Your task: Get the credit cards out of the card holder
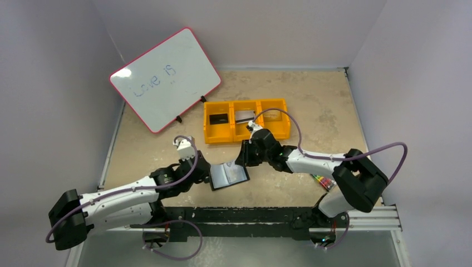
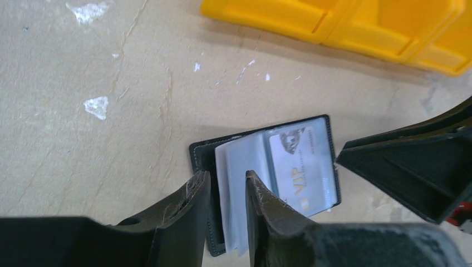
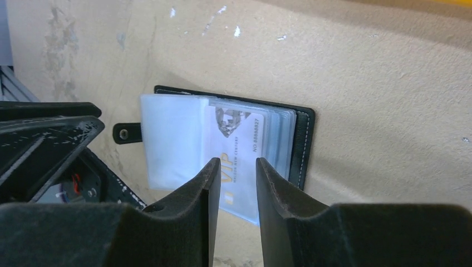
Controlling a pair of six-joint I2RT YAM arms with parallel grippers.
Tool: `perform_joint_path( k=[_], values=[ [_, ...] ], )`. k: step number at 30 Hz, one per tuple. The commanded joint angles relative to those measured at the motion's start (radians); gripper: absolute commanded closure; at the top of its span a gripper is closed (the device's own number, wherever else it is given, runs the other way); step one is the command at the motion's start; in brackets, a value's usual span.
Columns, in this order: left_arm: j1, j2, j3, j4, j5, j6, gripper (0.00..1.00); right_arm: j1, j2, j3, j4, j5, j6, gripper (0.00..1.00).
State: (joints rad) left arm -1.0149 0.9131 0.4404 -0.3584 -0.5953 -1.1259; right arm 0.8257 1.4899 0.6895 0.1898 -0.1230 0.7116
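Observation:
The black card holder (image 1: 229, 176) lies open on the table between my two grippers, its clear sleeves fanned. A pale card printed "VIP" (image 3: 238, 146) sits in the top sleeve, its near end lying within the holder's edge. My right gripper (image 3: 236, 164) hovers open over that end, the card (image 2: 298, 173) showing in the gap. My left gripper (image 2: 225, 181) is open too, straddling the loose sleeves by the holder's left cover (image 2: 200, 154). A black card (image 1: 218, 118) and a silvery-grey card (image 1: 244, 115) lie in the orange tray (image 1: 245, 137).
A pink-framed whiteboard (image 1: 164, 78) leans at the back left. A pack of coloured markers (image 1: 323, 182) lies beside the right arm. The orange tray (image 2: 334, 22) stands just beyond the holder. The holder's snap tab (image 3: 123, 132) points towards the left gripper.

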Motion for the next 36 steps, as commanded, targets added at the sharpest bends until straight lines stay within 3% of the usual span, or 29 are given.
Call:
perform_joint_path(
  k=[1,7,13,24,36],
  values=[
    [0.001,-0.057,0.068,0.019,-0.031,0.022,0.7,0.006,-0.036,0.018,0.026,0.001,-0.017,0.69],
    [0.001,-0.041,0.048,0.246,0.123,0.069,0.62,0.006,-0.003,-0.01,0.08,-0.016,0.007,0.8],
    [0.001,0.069,-0.003,0.399,0.183,-0.002,0.62,0.006,0.015,-0.027,0.092,-0.001,0.022,0.8],
    [0.003,0.143,-0.056,0.425,0.186,-0.084,0.62,0.005,0.086,-0.042,0.129,-0.039,0.037,0.79],
    [0.012,0.185,-0.128,0.512,0.236,-0.123,0.62,0.006,0.051,-0.041,0.067,-0.007,0.026,0.76]
  ],
)
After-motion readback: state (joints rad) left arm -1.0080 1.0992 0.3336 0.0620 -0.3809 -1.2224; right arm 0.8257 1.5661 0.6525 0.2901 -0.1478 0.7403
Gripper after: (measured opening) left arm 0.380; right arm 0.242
